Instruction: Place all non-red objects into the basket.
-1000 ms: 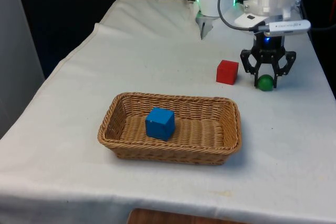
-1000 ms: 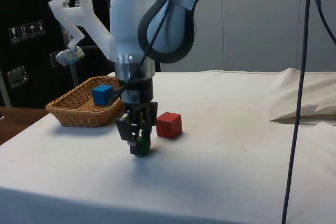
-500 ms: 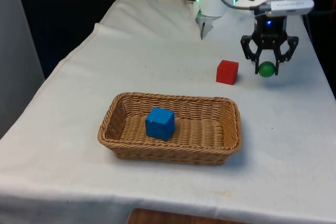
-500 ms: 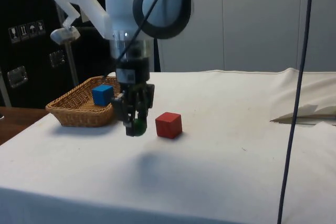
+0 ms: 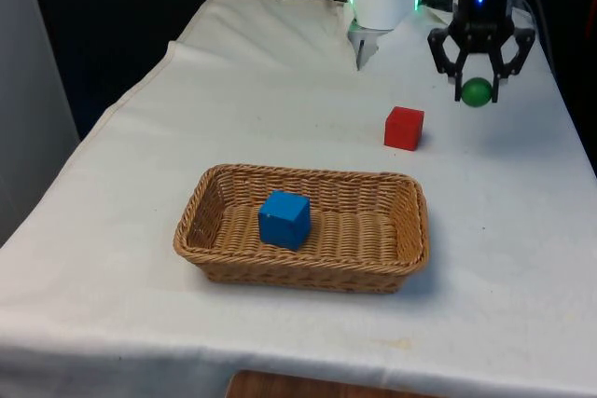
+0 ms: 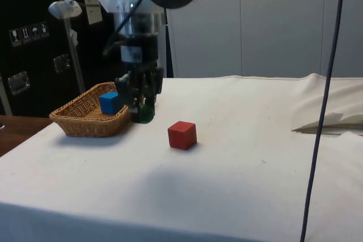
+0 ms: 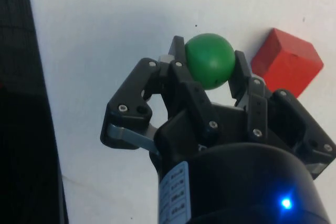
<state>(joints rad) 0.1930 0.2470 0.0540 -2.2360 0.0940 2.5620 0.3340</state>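
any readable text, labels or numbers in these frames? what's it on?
None can be read.
Dark cabinet, side view: small white stickers with pictogram-like marks, too small to read.
Pincer body, wrist view: white label with print, too blurred to read.
Green ball, red cube, blue cube, basket: no markings.

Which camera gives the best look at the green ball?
The wrist view: the green ball sits large between the gripper fingers. The front view shows it small, lifted above the cloth; the side view shows it partly hidden by the fingers.
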